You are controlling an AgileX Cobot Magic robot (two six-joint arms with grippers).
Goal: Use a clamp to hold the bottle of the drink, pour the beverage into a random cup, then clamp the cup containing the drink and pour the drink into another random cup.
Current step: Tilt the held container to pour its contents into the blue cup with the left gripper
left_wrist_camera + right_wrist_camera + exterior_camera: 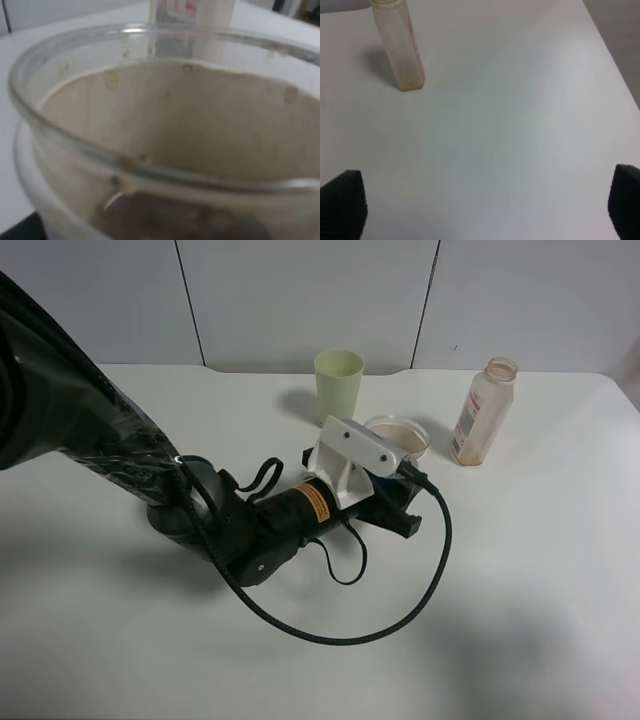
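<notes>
A cup (398, 433) with a thick pale rim stands mid-table and holds brown beverage (200, 130). My left gripper, the clamp (402, 508), lies low right against the cup's near side and is shut on its near wall. The camera mount hides most of the fingers. In the left wrist view the cup (75, 145) fills the frame. The uncapped clear bottle (483, 412) stands upright to the right of the cup, also seen as bottle (400, 50) and blurred bottle (192, 20). My right gripper (482, 210) hangs open over bare table. Another random cup is out of view.
A pale yellow-green tumbler (339, 381) stands just behind and left of the cup. The left arm's thick black cable (400, 615) loops over the table in front. The white table (540, 570) ends at a wall at the back.
</notes>
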